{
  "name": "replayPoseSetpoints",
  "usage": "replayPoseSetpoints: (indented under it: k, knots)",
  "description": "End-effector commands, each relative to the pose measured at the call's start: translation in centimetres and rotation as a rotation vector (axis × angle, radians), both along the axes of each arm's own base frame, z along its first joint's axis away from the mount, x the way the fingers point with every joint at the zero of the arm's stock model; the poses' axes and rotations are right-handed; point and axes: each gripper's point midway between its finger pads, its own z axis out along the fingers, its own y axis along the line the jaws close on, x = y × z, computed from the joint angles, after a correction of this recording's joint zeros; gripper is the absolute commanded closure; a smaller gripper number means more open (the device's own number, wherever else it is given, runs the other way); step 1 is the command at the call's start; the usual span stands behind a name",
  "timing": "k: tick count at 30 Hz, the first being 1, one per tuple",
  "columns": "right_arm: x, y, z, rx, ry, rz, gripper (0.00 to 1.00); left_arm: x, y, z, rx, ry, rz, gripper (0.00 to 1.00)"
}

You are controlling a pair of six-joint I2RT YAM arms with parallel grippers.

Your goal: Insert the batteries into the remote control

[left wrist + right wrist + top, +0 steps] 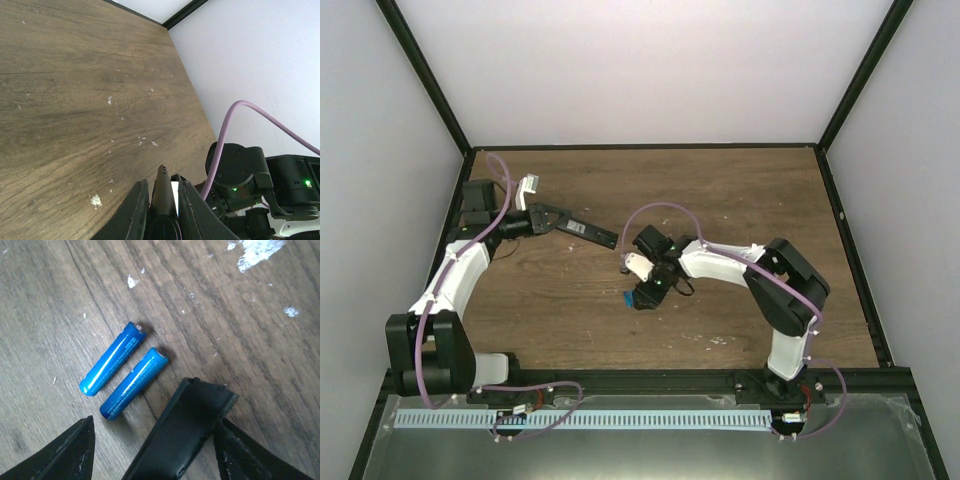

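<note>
While its two fingers press flat against either side of it, the left end effector is clamped tight on one end of the remote control. From above, the slim black bar runs out from that grip toward the right arm, over the left-hand part of the brown wooden counter. Whether its free end touches the wood cannot be told. In the left wrist view only the narrow black edge of the bar shows between the fingers. Beyond it lies scuffed wood dotted with pale flecks, and a purple cable arcs over the right arm's dark housing.

Further right, near the middle of the counter, the batteries lie on the wood: two bright blue cylinders, side by side and nearly parallel, close together with a thin strip of wood between them. Just beside the second one lies a short black rectangular cover piece, tilted on the same diagonal. The right end effector hangs low over these, its jaws standing well apart. The cover sits between them, close against one finger and far from the other, so nothing is gripped. The batteries lie just ahead of the fingertips, apart from both.
</note>
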Motion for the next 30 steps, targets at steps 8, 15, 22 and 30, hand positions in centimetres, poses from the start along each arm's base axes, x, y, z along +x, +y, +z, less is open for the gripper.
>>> replayPoseSetpoints:
  k: [8, 15, 22, 30]
  knots:
    - [0.8, -0.8, -1.2, -0.048, 0.028, -0.021, 0.53, 0.1, 0.0, 0.1, -0.007, -0.017, -0.019, 1.0]
    - [1.1, -1.1, -1.2, -0.045, 0.035, -0.029, 0.54, 0.1, 0.2, 0.1, -0.009, -0.016, -0.017, 1.0]
    - [1.1, -0.8, -0.1, -0.013, 0.016, -0.019, 0.5, 0.2, 0.2, 0.0, -0.011, -0.011, -0.018, 1.0]
    - [1.8, -0.9, 2.1, 0.022, -0.061, -0.021, 0.45, 0.2, 0.2, -0.1, -0.012, -0.005, -0.018, 1.0]
